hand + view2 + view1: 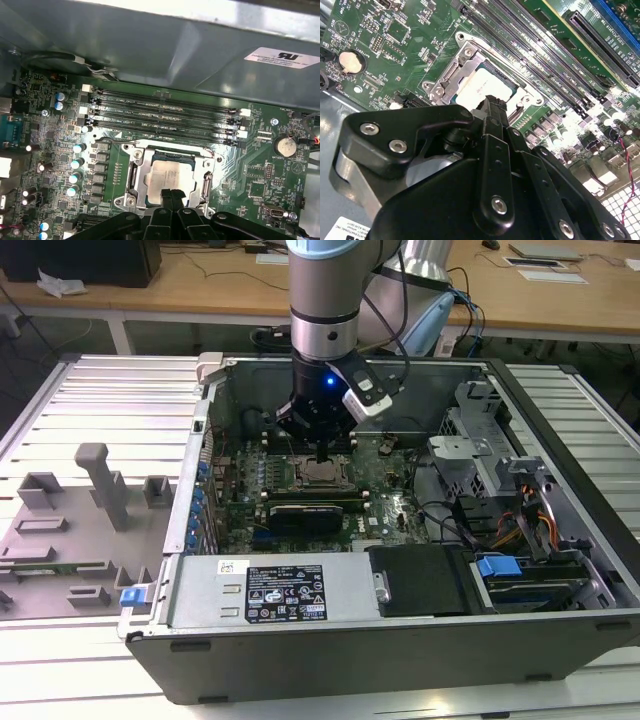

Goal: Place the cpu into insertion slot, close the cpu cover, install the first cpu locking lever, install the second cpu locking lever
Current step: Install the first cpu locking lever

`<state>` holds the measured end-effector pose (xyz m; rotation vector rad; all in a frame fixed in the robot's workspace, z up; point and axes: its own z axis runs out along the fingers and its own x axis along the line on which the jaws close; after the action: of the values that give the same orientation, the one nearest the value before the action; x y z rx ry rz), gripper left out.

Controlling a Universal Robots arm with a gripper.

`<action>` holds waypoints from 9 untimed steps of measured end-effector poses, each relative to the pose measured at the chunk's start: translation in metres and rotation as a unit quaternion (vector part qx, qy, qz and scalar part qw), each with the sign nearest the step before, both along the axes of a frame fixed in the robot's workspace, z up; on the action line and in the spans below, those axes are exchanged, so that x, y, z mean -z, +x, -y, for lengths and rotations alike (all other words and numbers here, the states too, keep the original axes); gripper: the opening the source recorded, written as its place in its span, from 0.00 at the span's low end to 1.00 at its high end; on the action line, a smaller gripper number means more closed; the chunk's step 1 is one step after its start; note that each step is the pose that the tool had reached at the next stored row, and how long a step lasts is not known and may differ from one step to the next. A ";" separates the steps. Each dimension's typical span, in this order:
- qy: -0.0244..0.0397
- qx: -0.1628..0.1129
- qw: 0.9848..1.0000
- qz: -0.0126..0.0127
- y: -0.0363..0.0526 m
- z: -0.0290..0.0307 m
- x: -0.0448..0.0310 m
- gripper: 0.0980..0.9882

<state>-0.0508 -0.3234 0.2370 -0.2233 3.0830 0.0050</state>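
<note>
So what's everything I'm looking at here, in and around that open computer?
computer case: one, dark grey, open, on the slatted table
motherboard: one, green, inside the case
cpu: one, silver, mid-motherboard
cpu cover: one, silver-grey, framing the cpu
memory slots: several, black, alongside the cpu cover
coin battery: one, silver, on the motherboard
power supply: one, silver, case's near side
fixture tray: one, grey, exterior view's left of case
robot arm: one, silver, reaching down into the case
gripper: one, black, shut, tip at the cpu

Lab, robot arm, opened computer case
</note>
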 end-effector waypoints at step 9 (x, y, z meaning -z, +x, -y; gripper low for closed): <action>0.000 0.000 1.000 0.000 -0.0116 0.0000 -0.0003 0.01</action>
<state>-0.0624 -0.3234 0.2373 -0.2236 3.0821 0.0042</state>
